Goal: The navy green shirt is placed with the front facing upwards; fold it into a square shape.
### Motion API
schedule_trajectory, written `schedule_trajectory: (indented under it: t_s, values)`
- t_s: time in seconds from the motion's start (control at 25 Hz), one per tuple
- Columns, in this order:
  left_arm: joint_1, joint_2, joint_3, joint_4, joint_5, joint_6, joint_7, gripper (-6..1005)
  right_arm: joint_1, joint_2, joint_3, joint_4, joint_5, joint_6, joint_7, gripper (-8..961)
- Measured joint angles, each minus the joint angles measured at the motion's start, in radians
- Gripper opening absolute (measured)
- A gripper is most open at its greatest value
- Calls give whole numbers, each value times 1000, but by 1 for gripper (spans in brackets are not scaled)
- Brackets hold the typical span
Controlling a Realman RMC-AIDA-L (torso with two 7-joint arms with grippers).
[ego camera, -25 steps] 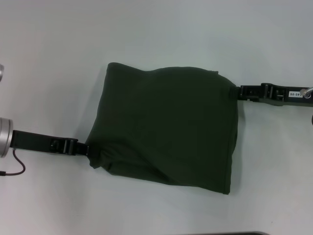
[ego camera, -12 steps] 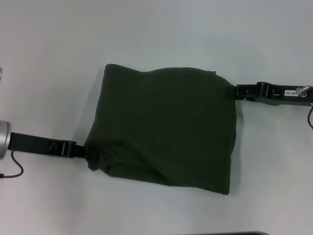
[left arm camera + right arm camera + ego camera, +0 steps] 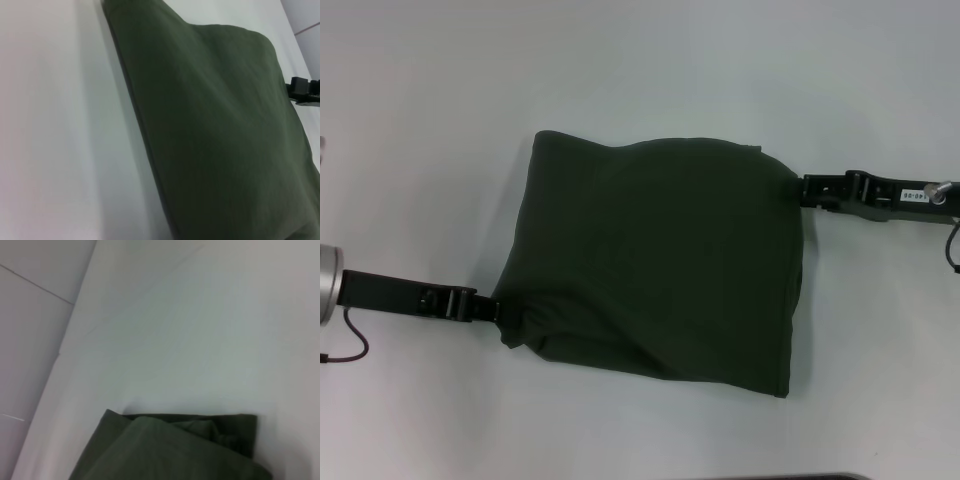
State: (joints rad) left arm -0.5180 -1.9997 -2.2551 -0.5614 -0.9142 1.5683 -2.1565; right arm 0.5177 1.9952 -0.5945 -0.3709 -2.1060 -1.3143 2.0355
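Shirt (image 3: 655,265) first: your left gripper (image 3: 492,307) meets its corner at 8 o'clock and your right gripper (image 3: 802,189) its edge at 2 o'clock; the left is clamped; whether the right is, you cannot tell. Over the last second the right arm has barely moved, and the bundle has stayed put mid-table (image 3: 640,80), so the fold looks near finished. Fingertips are hidden.

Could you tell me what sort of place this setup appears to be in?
Probably a robot lab or test bench, not a home: a bare white table, one folded navy green shirt on it, and the left gripper and right gripper at its edges.
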Motion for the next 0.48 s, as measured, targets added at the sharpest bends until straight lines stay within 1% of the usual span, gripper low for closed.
schedule_trajectory:
  t_s: [0.2,0.28,0.48]
  values:
    - [0,0,1,0,0,-2,1,15,11,21,2,0,0,23,0,471]
    - [0,0,2,0,0,-3,1,15,13,26,3,1,0,28,0,471]
    - [-2,-2,5,0,0,-6,1,15,10,25,18,1,0,27,0,469]
